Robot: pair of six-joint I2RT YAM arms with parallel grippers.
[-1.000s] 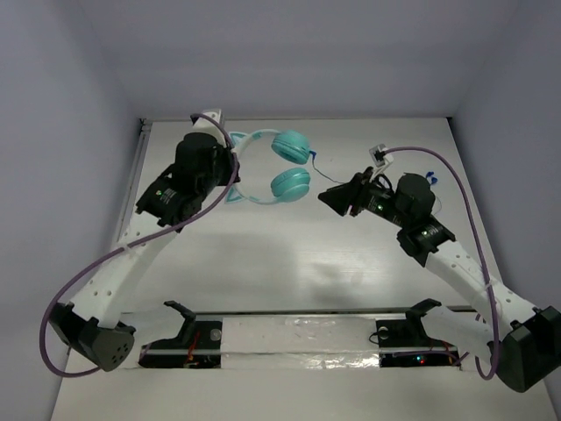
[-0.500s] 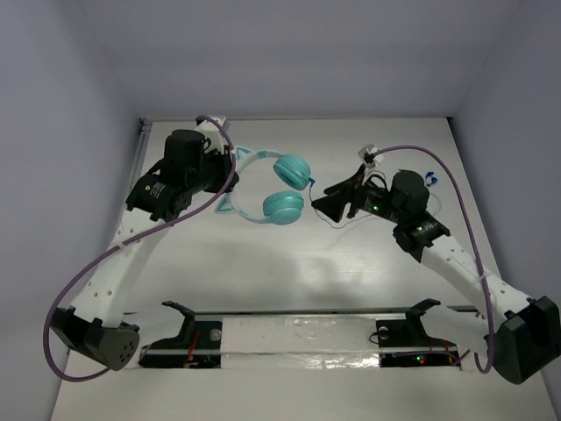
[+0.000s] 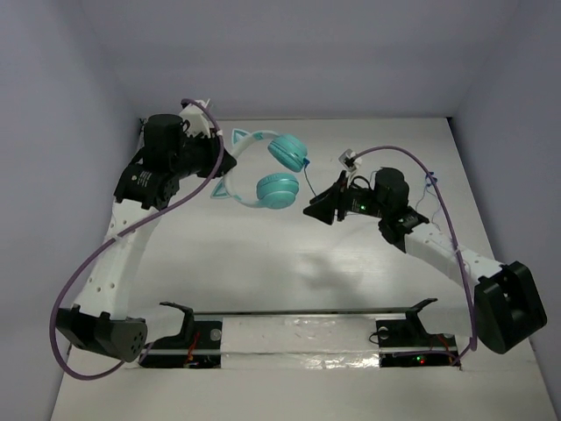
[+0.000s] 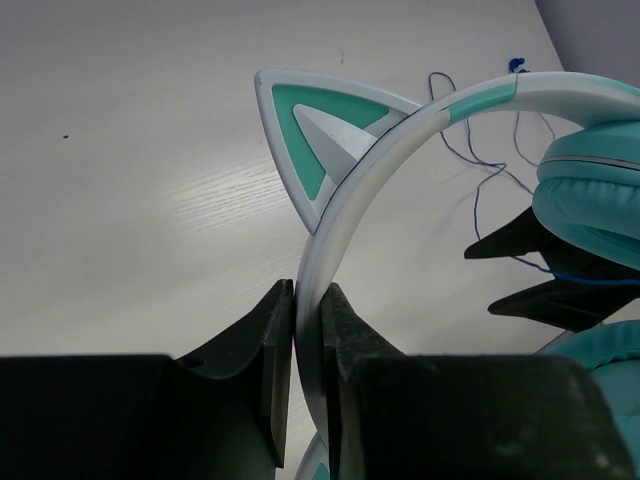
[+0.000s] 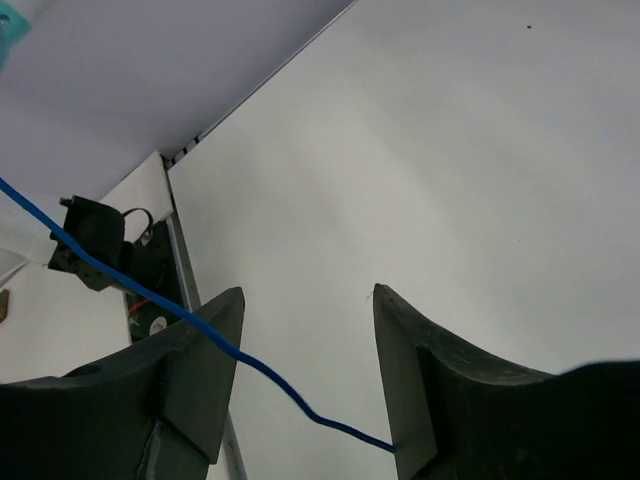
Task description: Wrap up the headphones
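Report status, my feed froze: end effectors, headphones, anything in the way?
Left end effector shut on headphones at the headband. Right end effector open, cord crossing between its fingers, ungripped. No obstacle seen.

No text, label, brand, number or sign can be read in any of the three views. The surfaces of the headphones (image 3: 277, 190) carry no legible marking.
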